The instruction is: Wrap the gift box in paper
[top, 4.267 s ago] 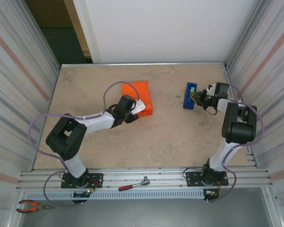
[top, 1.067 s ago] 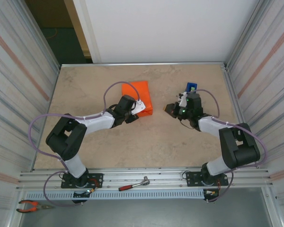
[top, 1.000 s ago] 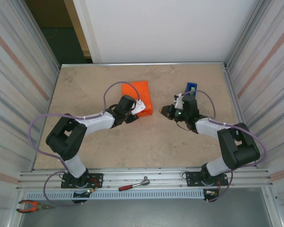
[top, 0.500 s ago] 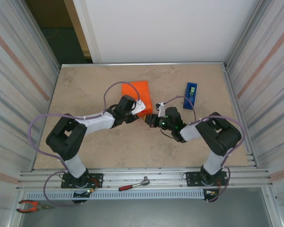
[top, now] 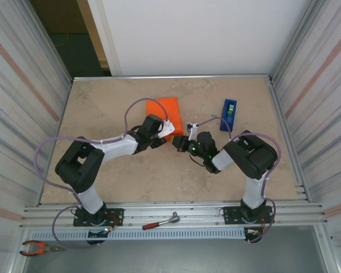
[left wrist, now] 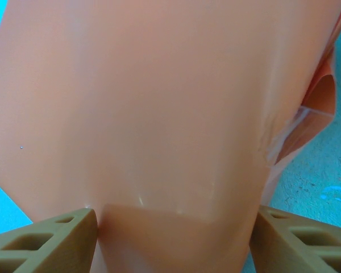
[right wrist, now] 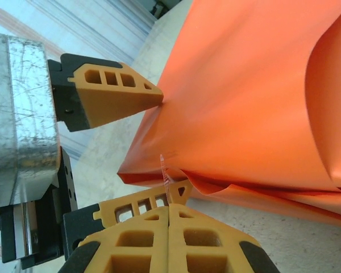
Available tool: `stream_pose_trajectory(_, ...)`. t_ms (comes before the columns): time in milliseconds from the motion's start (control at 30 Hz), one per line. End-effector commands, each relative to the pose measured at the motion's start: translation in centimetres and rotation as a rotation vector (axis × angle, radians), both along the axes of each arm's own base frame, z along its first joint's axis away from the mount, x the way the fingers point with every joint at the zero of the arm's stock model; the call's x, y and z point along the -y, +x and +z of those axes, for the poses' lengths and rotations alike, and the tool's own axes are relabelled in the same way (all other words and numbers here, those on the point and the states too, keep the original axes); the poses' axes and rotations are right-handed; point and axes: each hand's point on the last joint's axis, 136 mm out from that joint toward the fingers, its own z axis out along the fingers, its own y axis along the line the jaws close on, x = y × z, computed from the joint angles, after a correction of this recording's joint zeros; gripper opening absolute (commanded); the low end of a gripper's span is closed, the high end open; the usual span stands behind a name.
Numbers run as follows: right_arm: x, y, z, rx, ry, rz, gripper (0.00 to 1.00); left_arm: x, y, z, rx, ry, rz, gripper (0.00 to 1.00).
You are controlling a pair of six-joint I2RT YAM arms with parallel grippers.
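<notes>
The orange paper (top: 169,112) is folded round the gift box, which is hidden inside it. My left gripper (top: 163,135) clamps the near end of this parcel. In the left wrist view the paper (left wrist: 159,102) sits between the two fingers of the left gripper (left wrist: 173,227), touching both. My right gripper (top: 178,142) hangs just off the parcel's near right corner. Its fingertips are shut (right wrist: 169,207) on a short strip of clear tape (right wrist: 165,176) that stands up toward a loose fold of paper (right wrist: 244,85). One left finger (right wrist: 116,94) presses the paper from above.
A blue tape dispenser (top: 228,115) stands to the right of the parcel. A red-handled wrench (top: 160,222) and pliers (top: 37,247) lie on the front rail. Corrugated walls close both sides of the beige table (top: 102,102).
The right arm has swung left from the tape dispenser to the parcel's near right corner, carrying the tape strip. The left arm and the parcel have stayed put.
</notes>
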Motion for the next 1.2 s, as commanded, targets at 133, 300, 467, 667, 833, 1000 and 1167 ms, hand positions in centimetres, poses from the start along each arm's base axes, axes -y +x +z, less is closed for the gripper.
stream_pose_trajectory(133,-0.3,1.0,0.5,0.028,0.032,-0.028,0.00,-0.5,-1.4,-2.3,-0.079,0.064,-0.018,0.69)
stream_pose_trajectory(300,-0.2,1.7,0.3,0.025,0.057,-0.048,0.00,-0.5,-1.4,-2.4,-0.079,0.067,-0.018,0.69)
stream_pose_trajectory(467,0.0,2.6,0.1,0.013,0.091,-0.063,0.00,-0.6,-1.4,-2.4,-0.080,0.070,-0.018,0.69)
stream_pose_trajectory(667,0.2,3.1,-0.1,0.003,0.119,-0.070,0.00,-0.6,-1.4,-2.6,-0.081,0.076,-0.019,0.69)
stream_pose_trajectory(833,0.1,3.2,0.0,-0.002,0.127,-0.060,0.00,-0.5,-1.5,-2.6,-0.079,0.078,-0.021,0.69)
stream_pose_trajectory(1000,0.1,3.0,0.3,-0.001,0.129,-0.057,0.08,-0.5,-1.5,-2.6,-0.078,0.079,-0.023,0.69)
stream_pose_trajectory(1167,0.2,2.8,0.2,-0.007,0.119,-0.060,0.15,-0.5,-1.5,-2.7,-0.079,0.082,-0.024,0.69)
